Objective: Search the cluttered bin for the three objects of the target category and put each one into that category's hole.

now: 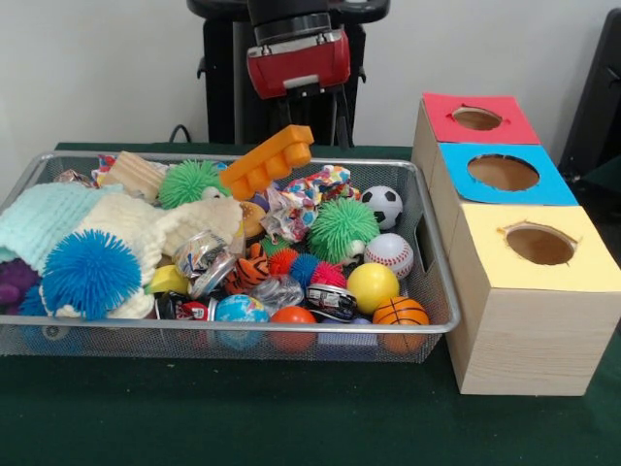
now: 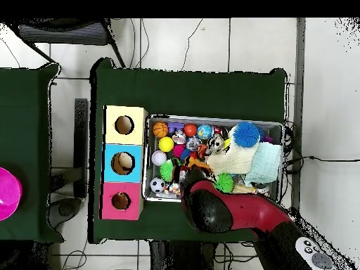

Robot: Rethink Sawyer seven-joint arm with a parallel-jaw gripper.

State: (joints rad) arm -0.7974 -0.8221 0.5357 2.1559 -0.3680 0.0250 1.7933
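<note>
Pincer: the pincer hangs from the red wrist over the far edge of the bench, above the bin. An orange toy brick sits tilted just under it, well above the rest of the clutter. I cannot make out the fingers, so I cannot tell whether they are closed on it.

Bin: the wire mesh bin takes up the middle of the bench, crowded with toys. Along its near rim lie a yellow ball and a small basketball. A football and a baseball sit near the end beside the boxes. Green and blue spiky balls and knitted cloths fill the rest.

Hole: the red-topped box's hole is the farthest of three in the row of boxes at the bench's end, behind the blue and yellow tops.

Step in hand: my guess is that the brick is still to be carried out of the bin.

Doing it well: lift it clear of the mesh rim, travel along the far edge of the bench, centre the brick over the red top, and turn its long side to suit the round opening before letting go.

Risk: a long brick may catch on the cutout's edge.
</note>
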